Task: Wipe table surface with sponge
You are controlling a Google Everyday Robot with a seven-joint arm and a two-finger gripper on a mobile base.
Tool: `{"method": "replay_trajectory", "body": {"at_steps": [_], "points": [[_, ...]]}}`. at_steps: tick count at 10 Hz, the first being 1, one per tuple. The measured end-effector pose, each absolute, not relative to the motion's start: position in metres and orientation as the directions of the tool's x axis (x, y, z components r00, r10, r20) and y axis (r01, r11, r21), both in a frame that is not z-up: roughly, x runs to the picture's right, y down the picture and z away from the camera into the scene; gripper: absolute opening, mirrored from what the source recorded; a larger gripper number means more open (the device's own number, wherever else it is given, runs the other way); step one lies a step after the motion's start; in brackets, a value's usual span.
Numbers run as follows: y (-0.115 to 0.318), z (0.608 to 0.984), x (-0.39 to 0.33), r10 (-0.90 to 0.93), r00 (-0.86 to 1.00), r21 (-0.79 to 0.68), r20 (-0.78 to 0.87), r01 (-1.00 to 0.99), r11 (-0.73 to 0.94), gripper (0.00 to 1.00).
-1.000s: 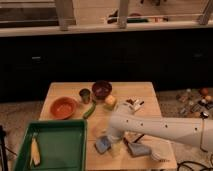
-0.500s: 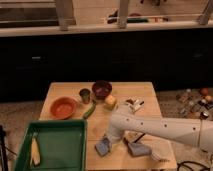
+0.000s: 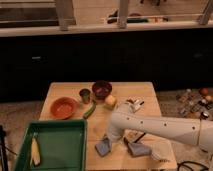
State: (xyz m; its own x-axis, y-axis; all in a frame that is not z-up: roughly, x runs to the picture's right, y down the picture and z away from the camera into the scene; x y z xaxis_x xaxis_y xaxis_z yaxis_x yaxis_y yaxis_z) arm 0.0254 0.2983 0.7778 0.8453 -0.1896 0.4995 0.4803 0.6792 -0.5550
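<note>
The light tan wooden table surface (image 3: 125, 92) fills the middle of the camera view. The blue-grey sponge (image 3: 102, 147) lies flat near the table's front edge, right of the green tray. My white arm reaches in from the right. Its gripper (image 3: 107, 139) points down onto the sponge's back right part and seems to touch it. The arm hides the table behind the sponge.
A green tray (image 3: 55, 129) holding a yellowish item (image 3: 34, 150) sits at the front left. An orange bowl (image 3: 63, 107), a metal cup (image 3: 85, 95), a dark red bowl (image 3: 102, 89), a green vegetable (image 3: 90, 110), a pale yellow chunk (image 3: 110, 101) and a white packet (image 3: 134, 105) stand further back. A greyish-blue block (image 3: 139, 149) lies at the front right.
The gripper and the sponge under it have shifted slightly toward the table's front edge. The other objects have not moved.
</note>
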Motion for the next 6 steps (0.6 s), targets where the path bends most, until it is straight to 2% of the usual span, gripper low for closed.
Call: {"method": "replay_trajectory", "body": {"at_steps": [6], "points": [[0.286, 0.776, 0.028, -0.206, 0.852, -0.547, 0.481, 0.475, 0.689, 0.00]]}}
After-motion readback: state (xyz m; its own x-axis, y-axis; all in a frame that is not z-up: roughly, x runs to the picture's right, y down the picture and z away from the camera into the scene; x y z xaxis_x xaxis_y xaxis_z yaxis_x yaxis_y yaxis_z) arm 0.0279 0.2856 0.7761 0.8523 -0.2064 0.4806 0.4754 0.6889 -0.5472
